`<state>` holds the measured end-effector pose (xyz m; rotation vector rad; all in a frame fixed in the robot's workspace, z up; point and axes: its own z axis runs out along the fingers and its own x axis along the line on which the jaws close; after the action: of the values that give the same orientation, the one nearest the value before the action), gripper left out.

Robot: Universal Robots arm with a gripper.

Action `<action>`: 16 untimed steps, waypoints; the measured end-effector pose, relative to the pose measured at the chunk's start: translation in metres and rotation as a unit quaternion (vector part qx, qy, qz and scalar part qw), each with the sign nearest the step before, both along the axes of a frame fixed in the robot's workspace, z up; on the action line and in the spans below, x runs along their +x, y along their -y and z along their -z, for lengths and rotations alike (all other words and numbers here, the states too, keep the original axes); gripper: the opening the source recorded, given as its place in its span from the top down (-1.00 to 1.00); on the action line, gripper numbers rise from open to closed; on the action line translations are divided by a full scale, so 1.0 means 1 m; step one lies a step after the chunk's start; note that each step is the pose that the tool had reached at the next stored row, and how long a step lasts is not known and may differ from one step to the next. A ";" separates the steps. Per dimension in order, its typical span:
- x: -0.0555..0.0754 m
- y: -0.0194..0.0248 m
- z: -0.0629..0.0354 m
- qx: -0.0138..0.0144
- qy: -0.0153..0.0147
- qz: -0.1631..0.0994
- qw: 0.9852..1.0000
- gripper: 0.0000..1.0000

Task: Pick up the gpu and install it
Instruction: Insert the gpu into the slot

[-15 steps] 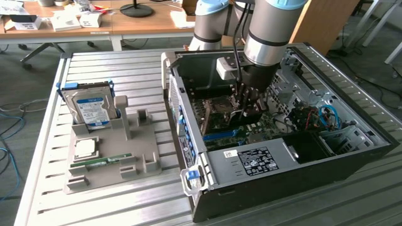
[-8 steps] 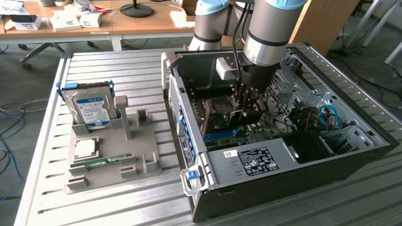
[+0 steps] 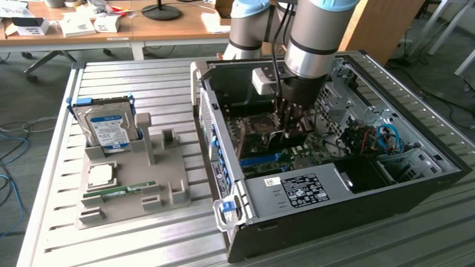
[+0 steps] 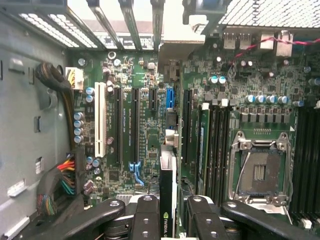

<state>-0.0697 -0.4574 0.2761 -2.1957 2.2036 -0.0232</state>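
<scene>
We see a slatted metal table (image 3: 148,78) carrying an open computer case (image 3: 415,183) lying on its side, its interior facing up. The robot arm (image 3: 315,39) reaches down from above into the case, near the middle of the motherboard (image 4: 150,100). At the case's near end sits the power supply (image 3: 297,189) with its white label.

On the exterior view's left, well apart from the case, stands a grey parts holder (image 3: 141,183). A hard drive (image 3: 108,128) with a blue label leans upright at its far end. In front of it lie a processor chip (image 3: 100,175) and a green memory stick (image 3: 119,192).

In the wrist view the gripper (image 4: 171,202) has its black fingers (image 4: 146,215) pinching the gpu (image 4: 168,185) from both sides. We see the card edge-on, a green logo on its dark edge. It is inside the case, over the motherboard among the long black expansion slots, between the white slot (image 4: 100,120) and the empty processor socket (image 4: 260,170). We cannot tell whether its lower edge touches a slot.
</scene>
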 end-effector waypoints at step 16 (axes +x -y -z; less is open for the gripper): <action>-0.014 -0.0002 0.0002 0.000 0.000 0.000 1.000 0.48</action>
<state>-0.0836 -0.4572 0.2759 -2.1956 2.2036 -0.0232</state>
